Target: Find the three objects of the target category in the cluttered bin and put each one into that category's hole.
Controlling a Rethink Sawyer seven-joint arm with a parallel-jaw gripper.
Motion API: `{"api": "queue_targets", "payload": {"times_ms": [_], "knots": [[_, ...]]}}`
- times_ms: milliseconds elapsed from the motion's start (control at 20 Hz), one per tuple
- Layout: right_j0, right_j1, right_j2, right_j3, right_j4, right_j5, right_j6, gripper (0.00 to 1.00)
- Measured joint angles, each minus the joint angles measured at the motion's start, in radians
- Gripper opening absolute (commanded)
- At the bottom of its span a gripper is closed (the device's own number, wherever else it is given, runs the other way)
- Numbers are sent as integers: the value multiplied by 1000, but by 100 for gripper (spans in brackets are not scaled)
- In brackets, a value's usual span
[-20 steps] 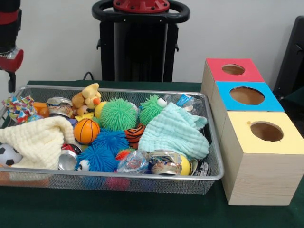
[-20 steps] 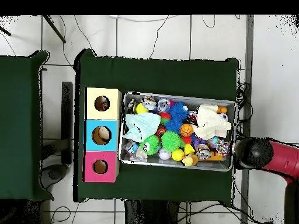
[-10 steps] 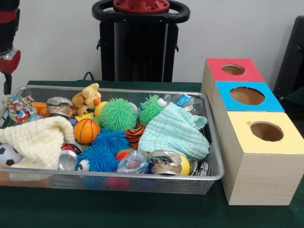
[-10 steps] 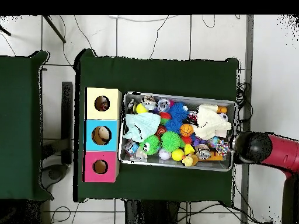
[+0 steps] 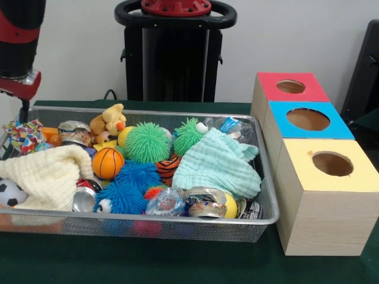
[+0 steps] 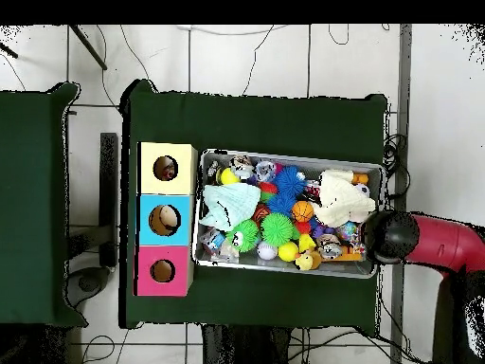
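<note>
Gripper (image 5: 23,109): the end of the red and black arm (image 6: 440,243); only a dark tip shows below the red collar in the front view, at the bin's far corner. The overhead view shows the arm's black round end over the same end of the bin.
Gripper opening: cannot tell; neither view shows it clearly.
Contact: none visible; nothing seen in its grasp.
Bin: wide shallow silver wire-mesh basket with a rounded metal rim (image 5: 177,113) (image 6: 284,269), directly below the gripper and stretching away from it toward the boxes.
Nearest items: multicoloured crinkled wrapper bundle (image 5: 22,135) just below the gripper; crushed metal drink can (image 5: 74,132) and tan and yellow plush toy (image 5: 109,121) just beside it.
Further items: cream knitted cloth (image 5: 50,174) (image 6: 341,197), small orange basketball (image 5: 108,163) (image 6: 302,211), green spiky rubber ball (image 5: 147,142) (image 6: 277,227), two blue spiky balls (image 5: 133,183), black and white football (image 5: 10,193).
Covering item: pale mint muslin cloth (image 5: 218,164) (image 6: 229,205), draped over the contents at the bin end farthest from the gripper.
Target hole: round cut-out (image 5: 332,164) (image 6: 165,169) in the pale wooden box with a yellow top (image 5: 331,231), well apart from the gripper, past the bin's opposite end.
Adjacent boxes: blue-topped box (image 5: 278,127) (image 6: 144,220) and red-topped box (image 5: 266,86) (image 6: 144,270), in one row with the yellow one.
Support: dark green table cover (image 5: 148,260) (image 6: 256,118).
</note>
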Motion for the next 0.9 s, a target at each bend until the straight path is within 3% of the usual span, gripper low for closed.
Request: {"api": "queue_targets", "payload": {"times_ms": [450, 700, 900], "knots": [[110, 20, -73, 0, 19, -13, 31, 100], [108, 26, -77, 1, 40, -42, 32, 100], [79, 47, -77, 5, 41, -138, 32, 100]]}}
